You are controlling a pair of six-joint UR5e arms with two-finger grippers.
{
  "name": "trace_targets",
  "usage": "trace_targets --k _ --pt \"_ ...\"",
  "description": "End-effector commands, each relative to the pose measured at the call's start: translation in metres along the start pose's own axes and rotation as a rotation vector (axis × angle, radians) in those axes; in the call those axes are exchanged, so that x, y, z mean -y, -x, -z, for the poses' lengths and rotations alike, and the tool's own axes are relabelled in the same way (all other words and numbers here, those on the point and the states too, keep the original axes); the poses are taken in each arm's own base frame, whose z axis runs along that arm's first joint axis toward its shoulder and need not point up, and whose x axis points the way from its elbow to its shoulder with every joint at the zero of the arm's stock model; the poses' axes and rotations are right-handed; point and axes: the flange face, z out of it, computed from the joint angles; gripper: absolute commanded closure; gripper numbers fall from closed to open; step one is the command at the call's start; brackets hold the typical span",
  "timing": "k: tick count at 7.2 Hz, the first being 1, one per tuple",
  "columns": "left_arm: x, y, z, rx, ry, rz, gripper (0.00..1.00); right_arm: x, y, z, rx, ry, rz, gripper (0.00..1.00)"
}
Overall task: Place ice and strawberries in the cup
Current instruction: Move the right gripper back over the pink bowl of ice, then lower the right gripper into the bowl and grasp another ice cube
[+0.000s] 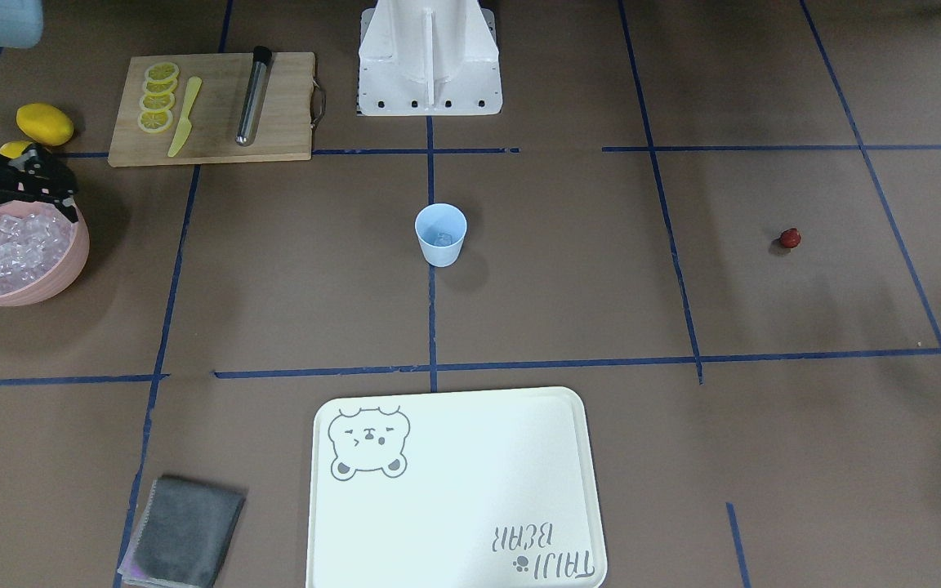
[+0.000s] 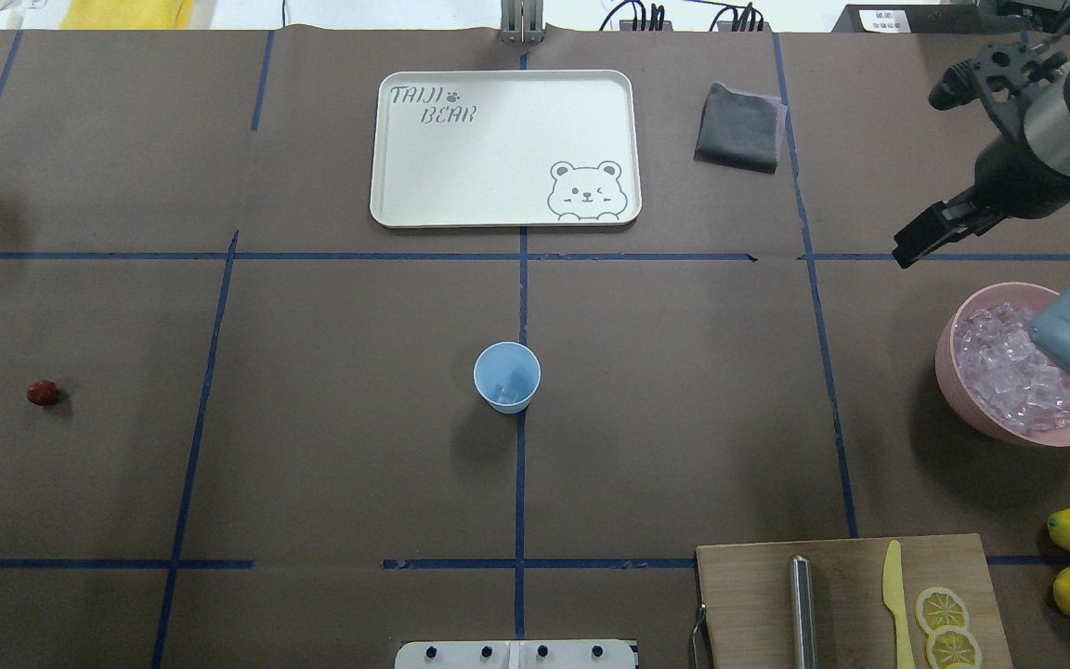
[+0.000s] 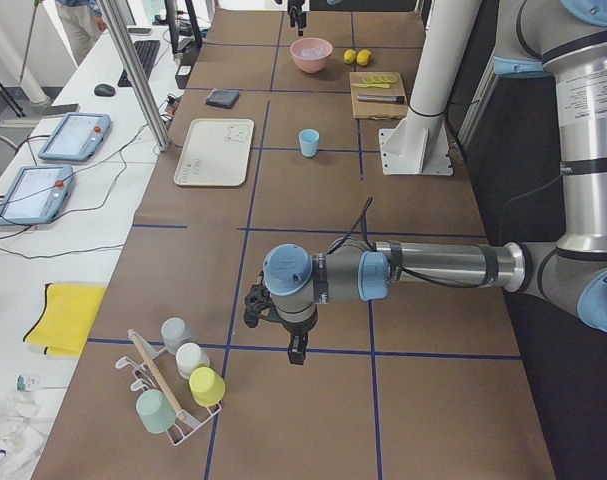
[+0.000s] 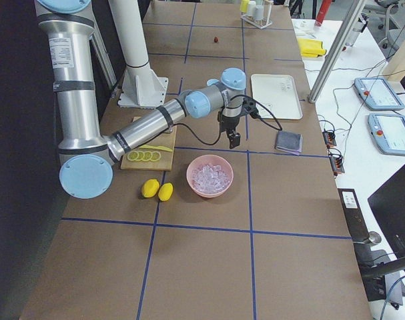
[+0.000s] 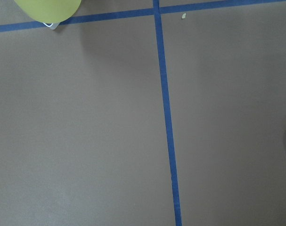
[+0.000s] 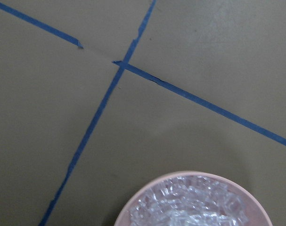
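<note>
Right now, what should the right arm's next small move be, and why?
Probably bring the right pincer over the pink bowl and lower onto the ice: it hangs open and empty just beyond the rim, and the cup seems to hold only one cube.

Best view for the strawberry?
Overhead exterior: the strawberry is unobstructed and slightly larger there. Front-facing shows it nearly as well. Exterior right gives only a distant speck. Exterior left and the right wrist view don't show it; the left wrist view barely catches its edge.
</note>
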Motion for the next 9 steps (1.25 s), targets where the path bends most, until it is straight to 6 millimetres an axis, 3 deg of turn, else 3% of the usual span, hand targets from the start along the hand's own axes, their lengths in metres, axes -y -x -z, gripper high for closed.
trace_targets --k 1,3,6,8,9 --pt "0.0 0.0 0.0 0.0 0.0 0.0 0.0 -0.037 -0.037 -0.006 -0.01 0.025 0.003 0.0" --pt "0.0 0.0 0.0 0.0 -0.002 -0.001 0.0 -0.037 -0.047 -0.018 -0.012 0.022 -0.08 0.01" --pt "0.0 -0.001 0.0 0.0 -0.001 -0.002 0.0 -0.036 -0.066 -0.068 -0.02 -0.046 -0.166 0.02" --pt "0.0 -0.001 0.0 0.0 0.0 0.0 0.0 -0.045 -0.048 -0.088 -0.016 -0.06 -0.199 0.02" --pt "0.0 -0.001 0.0 0.0 0.0 0.0 0.0 -0.06 -0.038 -0.105 -0.032 -0.074 -0.194 0.03"
